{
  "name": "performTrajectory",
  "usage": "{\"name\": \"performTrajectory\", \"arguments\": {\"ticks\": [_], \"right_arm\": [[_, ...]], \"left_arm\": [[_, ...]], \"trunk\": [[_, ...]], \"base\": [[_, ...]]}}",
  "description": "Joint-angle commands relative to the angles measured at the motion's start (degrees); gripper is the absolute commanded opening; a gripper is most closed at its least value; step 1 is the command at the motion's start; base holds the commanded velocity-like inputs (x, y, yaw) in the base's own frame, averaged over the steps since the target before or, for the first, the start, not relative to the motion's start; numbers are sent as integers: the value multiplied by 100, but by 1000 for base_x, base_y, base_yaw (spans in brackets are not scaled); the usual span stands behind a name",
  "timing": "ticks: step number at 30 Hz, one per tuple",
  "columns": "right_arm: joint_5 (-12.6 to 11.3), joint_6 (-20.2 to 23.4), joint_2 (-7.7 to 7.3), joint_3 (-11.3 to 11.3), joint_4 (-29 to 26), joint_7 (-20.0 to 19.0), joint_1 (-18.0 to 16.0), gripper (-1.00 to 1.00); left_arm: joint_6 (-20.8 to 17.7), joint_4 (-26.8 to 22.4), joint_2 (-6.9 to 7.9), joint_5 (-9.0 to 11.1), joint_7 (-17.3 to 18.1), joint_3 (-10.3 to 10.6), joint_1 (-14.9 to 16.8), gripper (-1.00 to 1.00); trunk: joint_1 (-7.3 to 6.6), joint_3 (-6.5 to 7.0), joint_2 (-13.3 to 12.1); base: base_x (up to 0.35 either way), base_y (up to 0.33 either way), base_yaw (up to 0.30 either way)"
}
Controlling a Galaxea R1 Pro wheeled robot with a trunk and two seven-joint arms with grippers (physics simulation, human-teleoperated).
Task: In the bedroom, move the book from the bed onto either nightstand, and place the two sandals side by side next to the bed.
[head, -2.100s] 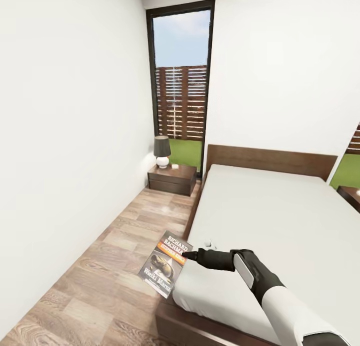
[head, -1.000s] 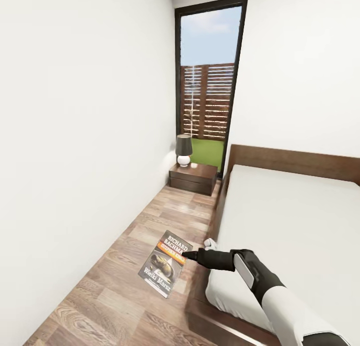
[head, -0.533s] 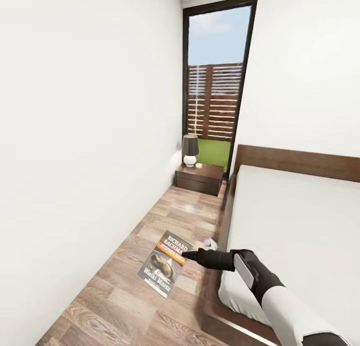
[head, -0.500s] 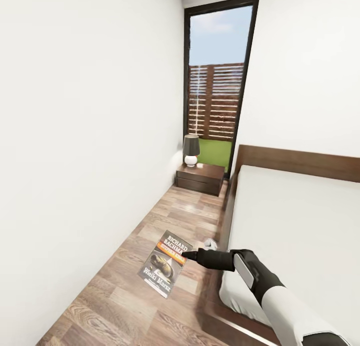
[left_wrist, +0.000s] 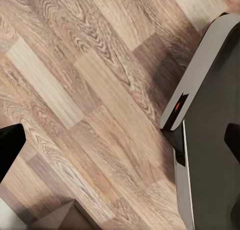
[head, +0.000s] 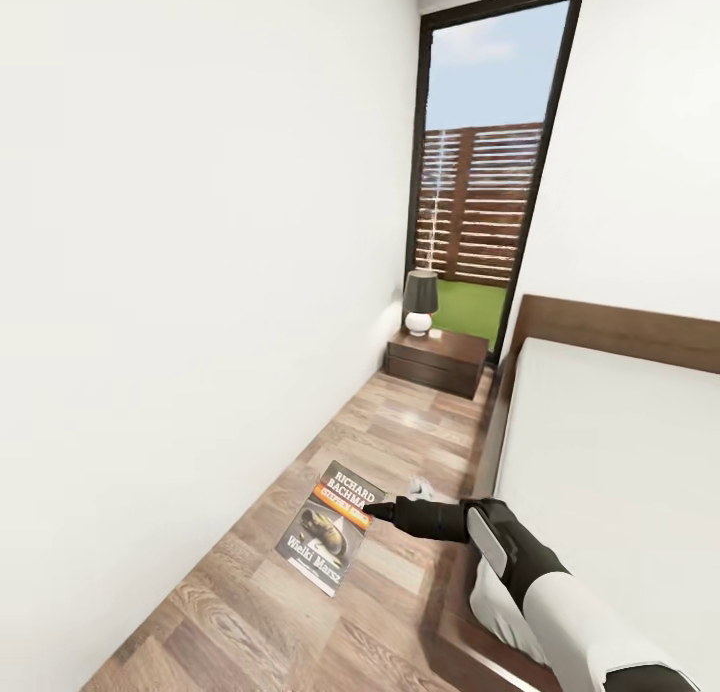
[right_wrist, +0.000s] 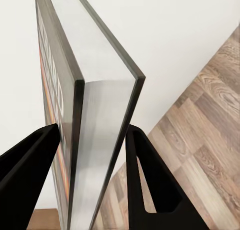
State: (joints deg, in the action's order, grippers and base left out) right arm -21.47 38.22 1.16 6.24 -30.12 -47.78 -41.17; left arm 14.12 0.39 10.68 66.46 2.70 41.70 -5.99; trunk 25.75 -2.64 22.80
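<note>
1. while carrying the book (head: pixel 332 528) toward the nightstand (head: pixel 437 360), i have the right gripper (head: pixel 372 513) clamped on its edge; in the right wrist view both fingers (right_wrist: pixel 145 187) press the cover and pages.
2. book hangs over the floor (head: pixel 300 612), beside the bed (head: pixel 620 422).
3. next move, as i judge it: drive ahead, then lower the book beside the lamp (head: pixel 420 300).
4. left claw: fingers are spread, holding nothing.
</note>
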Motion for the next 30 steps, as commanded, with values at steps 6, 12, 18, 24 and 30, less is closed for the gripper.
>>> {"name": "performTrajectory", "arguments": {"ticks": [6, 12, 18, 24, 30], "right_arm": [[-59, 42, -2, 9, -3, 5, -5, -100], [-57, 39, -1, 9, -3, 5, -5, -100], [-58, 35, -1, 9, -1, 5, -5, -100], [-59, -28, -1, 9, 5, 5, -5, -100], [-59, -47, 0, 9, 5, 5, -5, -100]], "left_arm": [[20, 4, 1, 57, 28, 46, 1, 100], [20, 4, 0, 57, 28, 55, 1, 100], [20, 4, 1, 54, 28, 63, 1, 100], [20, 4, 3, 54, 28, 66, 1, 100], [20, 4, 1, 52, 28, 69, 1, 100]], "trunk": [[4, -11, 12], [4, -11, 12], [4, -13, 12], [4, -14, 12], [4, -14, 12]], "base": [[0, 2, 288], [0, 0, 290], [0, 0, 231], [0, 0, 65], [0, 0, 11]]}}
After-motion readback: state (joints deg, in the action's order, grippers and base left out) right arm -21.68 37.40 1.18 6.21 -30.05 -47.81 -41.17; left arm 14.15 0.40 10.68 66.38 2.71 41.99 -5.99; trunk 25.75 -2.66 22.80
